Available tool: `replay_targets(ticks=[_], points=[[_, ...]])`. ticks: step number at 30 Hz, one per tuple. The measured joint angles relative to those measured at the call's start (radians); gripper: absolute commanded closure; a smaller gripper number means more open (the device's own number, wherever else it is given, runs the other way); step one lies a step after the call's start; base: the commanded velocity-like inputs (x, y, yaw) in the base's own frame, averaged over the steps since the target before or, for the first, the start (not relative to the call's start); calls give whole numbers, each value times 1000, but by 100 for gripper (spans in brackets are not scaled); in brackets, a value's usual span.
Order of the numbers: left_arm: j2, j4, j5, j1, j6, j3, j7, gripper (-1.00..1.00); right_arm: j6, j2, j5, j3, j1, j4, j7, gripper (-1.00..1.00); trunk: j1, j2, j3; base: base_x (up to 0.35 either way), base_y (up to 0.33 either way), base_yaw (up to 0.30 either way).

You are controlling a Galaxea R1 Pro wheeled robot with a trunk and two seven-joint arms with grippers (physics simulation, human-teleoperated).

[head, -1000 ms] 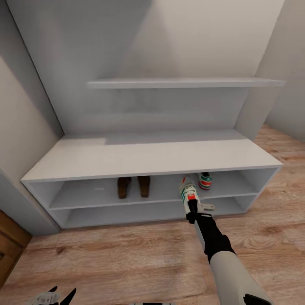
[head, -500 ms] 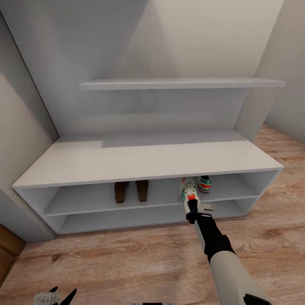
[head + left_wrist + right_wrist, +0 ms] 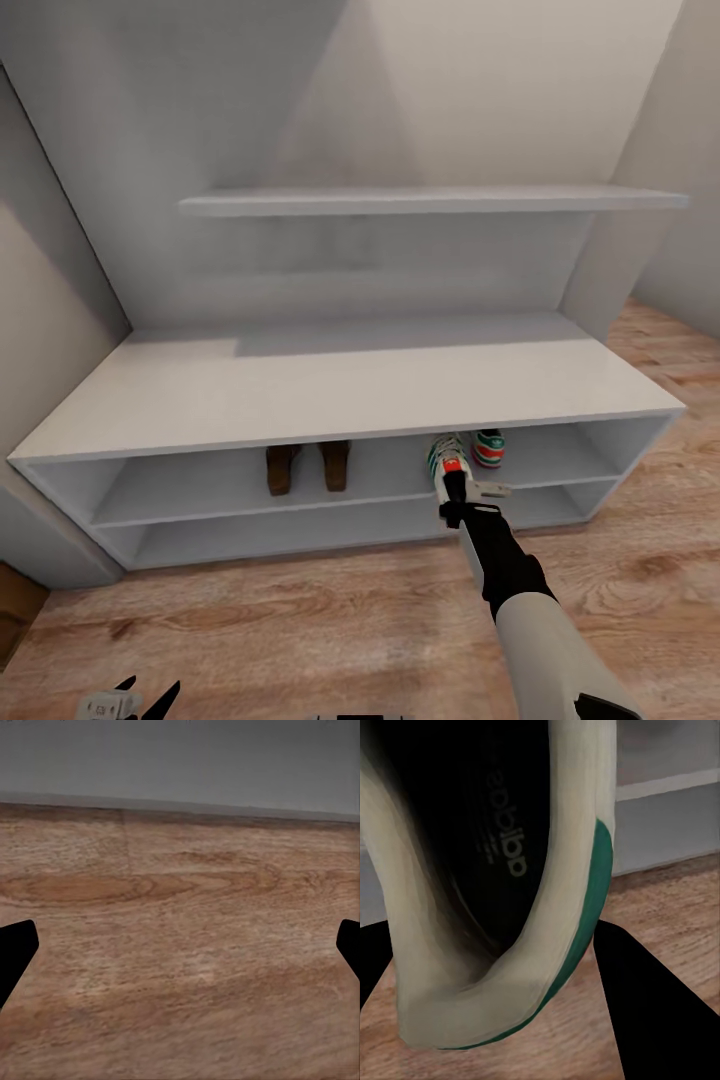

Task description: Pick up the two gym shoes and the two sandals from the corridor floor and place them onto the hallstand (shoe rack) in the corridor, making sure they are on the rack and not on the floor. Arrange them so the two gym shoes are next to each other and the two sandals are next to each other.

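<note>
Head view, right hand: the right hand [image 3: 452,492] is clamped on the heel of one gym shoe [image 3: 443,458], held at the front edge of the upper shelf of the hallstand [image 3: 350,385].
Head view, key relation: the held shoe's long axis points away from the hand into the shelf, toe inward; the second gym shoe [image 3: 487,447] already sits on that shelf just to its right, so the placement spot lies straight ahead, close beside its mate.
Head view, sandals: two sandals [image 3: 307,466] stand side by side on the same shelf, well to the left of the sneakers.
Head view, count: two gym shoes, two sandals; none lies on the corridor floor [image 3: 300,620].
Head view, left hand: the left hand [image 3: 128,700] hangs low near the floor, far from the shelf; the right arm is the nearer one.
Left wrist view: the left hand's fingers are spread wide apart, with nothing between them, above bare planks [image 3: 180,937].
Right wrist view: the heel opening of the held shoe [image 3: 502,885] sits pinched between the dark fingers [image 3: 645,1012], with the shelf edge beyond.
</note>
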Motion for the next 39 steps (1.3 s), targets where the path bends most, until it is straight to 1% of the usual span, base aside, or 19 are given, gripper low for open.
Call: replay_targets(ticks=[4, 13, 17, 22, 24, 26, 29, 39], points=[[1, 0, 0, 0, 0, 1, 0, -100, 0, 0, 0, 0, 0, 0, 0, 100, 0, 0, 0, 232, 0, 0], [2, 0, 0, -1, 0, 0, -3, -100, 0, 0, 0, 0, 0, 0, 0, 100, 0, 0, 0, 72, -19, 0], [2, 0, 0, -1, 0, 0, -3, -100, -2, 0, -18, 2, -1, 2, -1, 100, -1, 0, 0, 93, -47, 0], [2, 0, 0, -1, 0, 0, -3, -100, -2, 0, -17, 2, -1, -1, 0, 100, 0, 0, 0, 24, -6, 0], [2, -1, 0, 0, 0, 1, -3, -100, -2, 0, -24, 1, -1, -3, -2, 100, -1, -1, 0, 183, -1, 0], [2, -1, 0, 0, 0, 0, -3, -100, -1, 0, -5, 1, -1, -11, 0, 100, -1, 0, 0, 238, 0, 0], [2, -1, 0, 0, 0, 0, -3, -100, -1, 0, 1, 0, -1, -14, -1, 100, 0, 0, 0, 91, 0, 0], [3, -1, 0, -1, 0, 0, -3, -100, 0, 0, 5, 0, -1, -14, -1, 100, 0, 0, 0, 69, 0, 0]])
